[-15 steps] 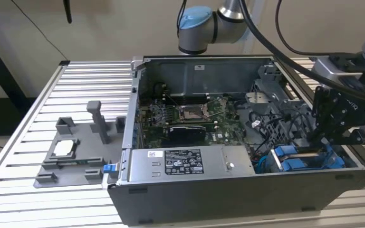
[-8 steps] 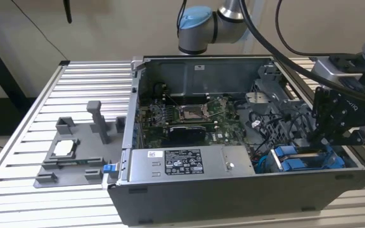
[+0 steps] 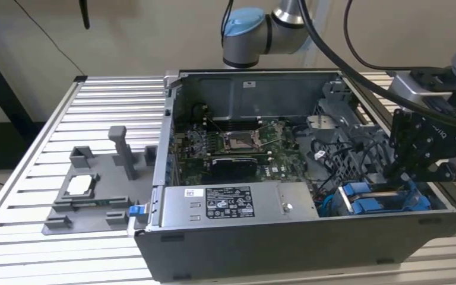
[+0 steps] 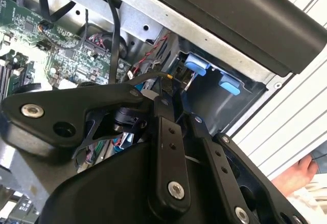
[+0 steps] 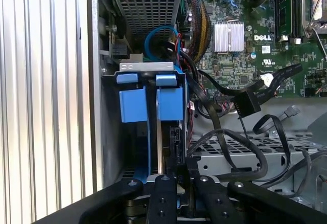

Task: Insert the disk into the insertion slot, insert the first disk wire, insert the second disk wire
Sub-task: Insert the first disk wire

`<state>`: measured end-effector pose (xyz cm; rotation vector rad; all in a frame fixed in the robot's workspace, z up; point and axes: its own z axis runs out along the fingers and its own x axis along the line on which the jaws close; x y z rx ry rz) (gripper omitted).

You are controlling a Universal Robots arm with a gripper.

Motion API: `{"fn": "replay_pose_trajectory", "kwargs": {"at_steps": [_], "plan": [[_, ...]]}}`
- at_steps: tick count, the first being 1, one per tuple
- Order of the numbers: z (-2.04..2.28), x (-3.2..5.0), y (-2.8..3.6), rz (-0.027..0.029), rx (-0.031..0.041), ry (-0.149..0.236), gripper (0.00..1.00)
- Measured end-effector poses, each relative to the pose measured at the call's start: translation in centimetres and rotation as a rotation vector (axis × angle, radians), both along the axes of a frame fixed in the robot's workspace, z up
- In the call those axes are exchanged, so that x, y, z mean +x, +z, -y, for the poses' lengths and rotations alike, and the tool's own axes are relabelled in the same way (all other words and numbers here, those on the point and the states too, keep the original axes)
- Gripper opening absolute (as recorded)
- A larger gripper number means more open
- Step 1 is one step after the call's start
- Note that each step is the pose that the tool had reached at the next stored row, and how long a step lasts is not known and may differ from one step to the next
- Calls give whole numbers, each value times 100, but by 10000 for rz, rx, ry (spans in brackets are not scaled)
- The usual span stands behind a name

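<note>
The computer case (image 3: 307,237) stands open on the slatted surface (image 3: 109,101), filling the centre and the exterior view's right. The end effector (image 3: 408,178) hangs over the case's lower right corner in that frame, directly above the insertion slot (image 3: 363,199).

In the first wrist view the end effector (image 5: 176,180) is clenched: its fingers (image 5: 161,198) sit close together on a thin upright item. This appears to be the end of a black disk (image 5: 166,147) wire, though the grip point is partly hidden. The disk stands inside the mouth of the insertion slot (image 5: 110,132), just beside the slot's two blue fittings (image 5: 134,104). In the exterior view the disk's blue carrier (image 3: 408,200) shows tilted beneath the end effector.

Loose black cables (image 5: 240,132) lie beside the slot, apart from the disk. The power-supply box (image 3: 228,205) lies along the case's near edge. The grey fixture tray (image 3: 93,205) rests on the surface at the exterior view's left, well apart from the end effector.
</note>
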<state>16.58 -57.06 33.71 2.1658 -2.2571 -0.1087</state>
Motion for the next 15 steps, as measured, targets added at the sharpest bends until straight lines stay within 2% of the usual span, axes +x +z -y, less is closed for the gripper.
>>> {"fn": "replay_pose_trajectory", "kwargs": {"at_steps": [15], "plan": [[-32, 9, -4, 3, 1, 1, 19]]}}
